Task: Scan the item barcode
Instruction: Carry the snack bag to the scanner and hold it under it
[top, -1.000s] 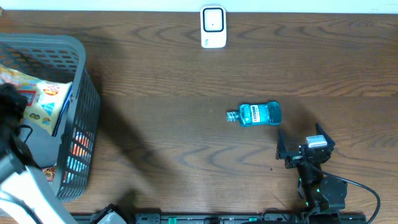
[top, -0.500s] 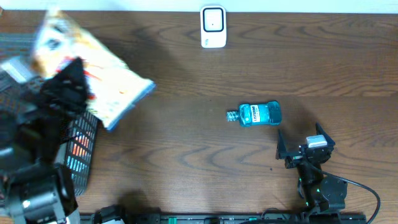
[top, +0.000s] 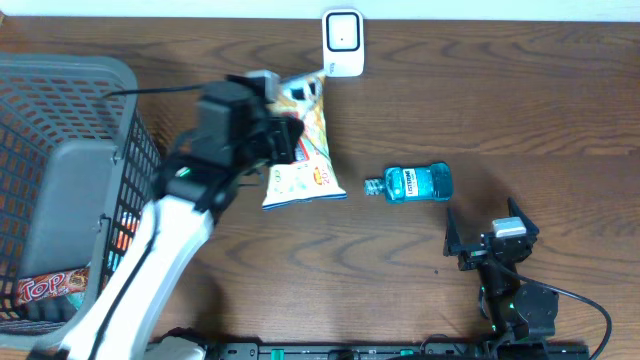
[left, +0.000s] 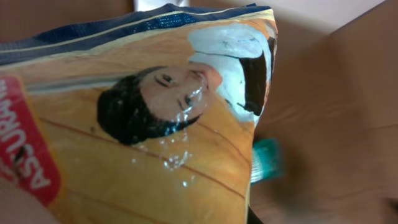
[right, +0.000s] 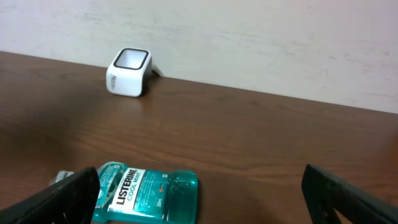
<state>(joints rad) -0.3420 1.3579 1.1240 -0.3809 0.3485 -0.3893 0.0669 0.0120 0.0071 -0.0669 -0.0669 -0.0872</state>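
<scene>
Overhead view. Dark wood-grain surface (top: 520, 110); grey plastic lattice basket (top: 140, 150) at 9 o'clock. The left hand (top: 283, 138) is clamped on the snack bag (top: 305, 165), held above the surface near its centre. The bag is glossy, crinkled film printed in yellow-orange with a face, and its long axis runs roughly 12 to 6 o'clock. The scanner (top: 343, 43), a smooth white rounded block with a pale, dark-rimmed window, lies at 1 o'clock from that hand, just beyond the bag's upper edge, so the left arm is by far the nearer. A translucent teal bottle (top: 412, 183) lies on its side, cap toward 9 o'clock. The right hand (top: 487, 228), at 5 o'clock, has its fingers spread wide and holds nothing.
</scene>
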